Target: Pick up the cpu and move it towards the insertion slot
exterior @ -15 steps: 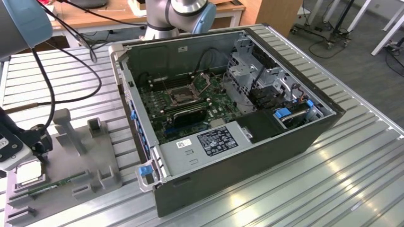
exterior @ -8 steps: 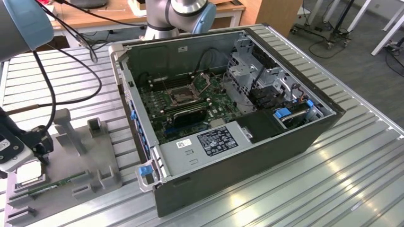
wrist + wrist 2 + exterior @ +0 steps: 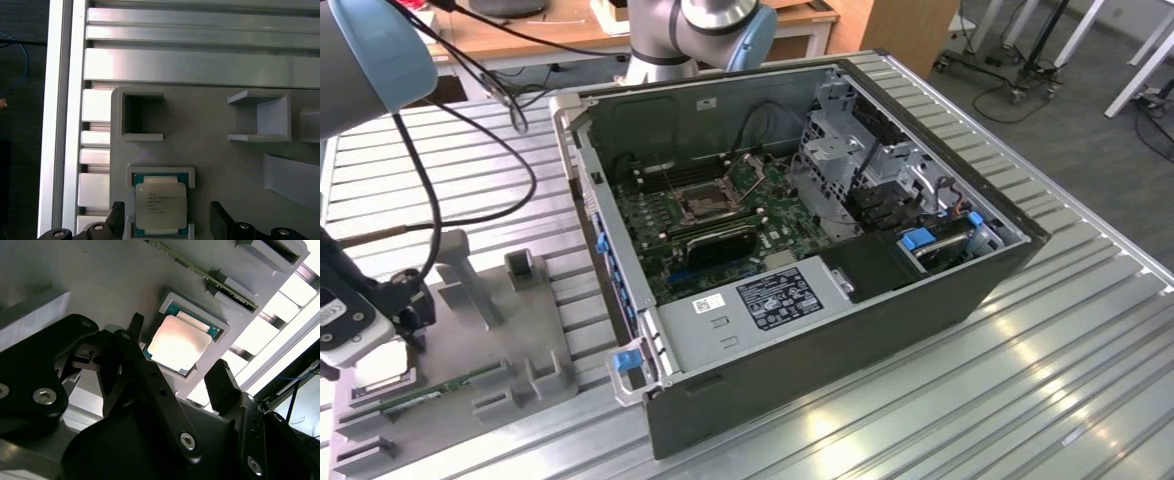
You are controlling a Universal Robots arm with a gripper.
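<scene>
Jaws gape astride the silvery square cpu (image 3: 161, 205).

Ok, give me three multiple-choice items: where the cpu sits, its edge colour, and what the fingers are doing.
1. Where is the cpu? A in a recess of the grey tray; B lying loose beside the tray; C lifted clear of the tray.
2. What colour is the border around its pale top? A red; B yellow; C green.
3. The fingers are: A shut on the cpu; B open, one on each side of the cpu; C shut, beside the cpu.
Answers: 1 A, both wrist views show it seated in the recess; 2 C, green shows around the top; 3 B, a gap shows on each side.
</scene>
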